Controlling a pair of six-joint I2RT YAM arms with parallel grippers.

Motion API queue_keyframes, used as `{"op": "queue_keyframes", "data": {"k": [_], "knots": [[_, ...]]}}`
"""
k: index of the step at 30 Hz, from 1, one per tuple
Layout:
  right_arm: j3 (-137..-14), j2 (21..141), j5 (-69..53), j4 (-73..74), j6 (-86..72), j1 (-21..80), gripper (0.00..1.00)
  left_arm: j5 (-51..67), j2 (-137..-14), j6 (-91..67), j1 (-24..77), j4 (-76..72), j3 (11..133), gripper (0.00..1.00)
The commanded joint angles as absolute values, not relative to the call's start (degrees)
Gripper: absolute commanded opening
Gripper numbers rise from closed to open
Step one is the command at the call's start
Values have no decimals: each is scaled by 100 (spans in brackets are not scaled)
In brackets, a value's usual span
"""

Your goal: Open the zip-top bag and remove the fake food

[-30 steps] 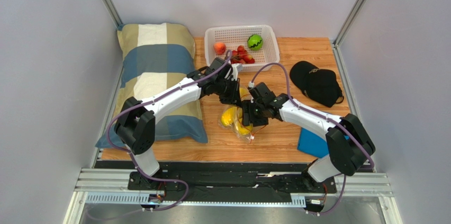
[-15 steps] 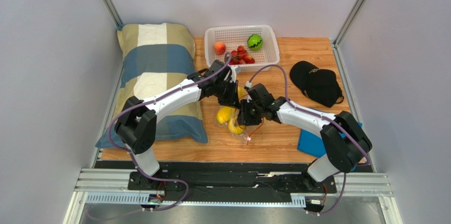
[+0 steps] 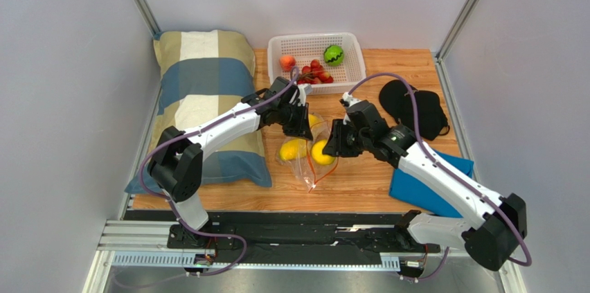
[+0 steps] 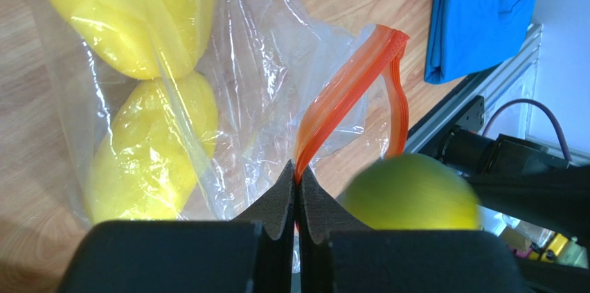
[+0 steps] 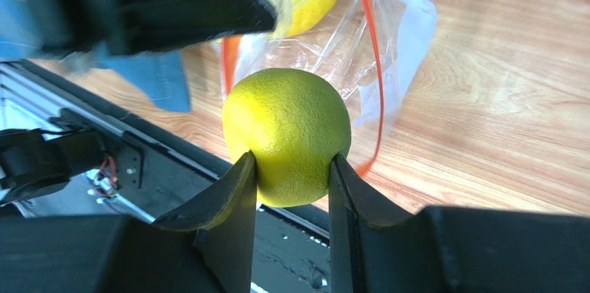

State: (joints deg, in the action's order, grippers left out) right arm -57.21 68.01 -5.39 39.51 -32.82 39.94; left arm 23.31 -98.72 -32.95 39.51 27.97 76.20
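The clear zip-top bag (image 3: 305,168) hangs over the wooden table, mouth open. My left gripper (image 4: 298,172) is shut on its orange zip strip (image 4: 346,89). Two yellow pieces of fake food (image 4: 149,147) remain inside the bag. My right gripper (image 5: 293,160) is shut on a yellow lemon (image 5: 287,127), held just outside the bag's mouth and above the table. In the top view that lemon (image 3: 320,152) sits over the right part of the bag, at the right gripper (image 3: 327,147), with the left gripper (image 3: 305,125) just above and to the left.
A white basket (image 3: 273,64) at the back holds a green ball (image 3: 334,55), a peach (image 3: 287,62) and red grapes (image 3: 315,71). A checked pillow (image 3: 201,92) lies left, a black cap (image 3: 415,107) right, a blue cloth (image 3: 429,185) at the front right.
The right gripper closed on the lemon inside the bag and drew it up and out, its elbow swinging outward. The left gripper kept its hold on the zip strip.
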Motion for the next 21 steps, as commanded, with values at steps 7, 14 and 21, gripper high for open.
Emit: {"op": "queue_keyframes", "data": {"k": [7, 14, 21], "knots": [[-7513, 6916, 394, 4140, -2813, 3771, 0, 2188, -9396, -3085, 3876, 2936, 7453, 0], [-8674, 8567, 738, 2991, -2294, 2736, 0, 2329, -9150, -3129, 3876, 2900, 7190, 0], [-10430, 11063, 633, 2847, -2197, 1952, 1, 2671, -9246, -3094, 3858, 2918, 7426, 0]]}}
